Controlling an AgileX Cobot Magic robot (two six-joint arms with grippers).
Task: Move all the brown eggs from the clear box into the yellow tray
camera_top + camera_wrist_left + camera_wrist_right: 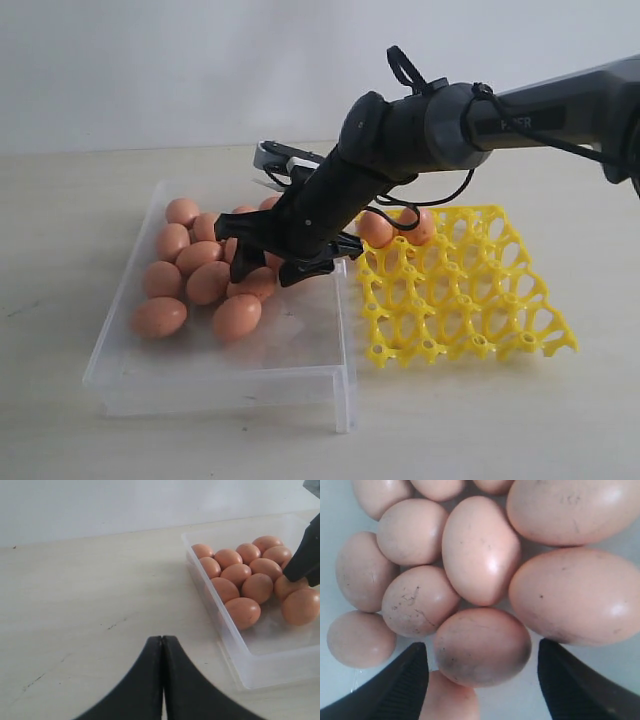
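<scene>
Several brown eggs [207,282] lie clustered in the clear box [230,385], toward its far left part. Two more brown eggs [376,229] sit in the far left cups of the yellow tray [470,300], which stands right of the box. My right gripper [268,268] reaches across into the box and hangs open just over the cluster. In the right wrist view one egg [482,647] lies between its spread fingers [410,680], apart from both. My left gripper [162,639] is shut and empty over bare table, beside the box [235,655] and its eggs [242,612].
The black right arm [400,135] stretches from the right edge across the tray's far corner. The box's near part [290,340] holds no eggs. Pale tabletop [500,420] surrounds both containers, and a white wall stands behind.
</scene>
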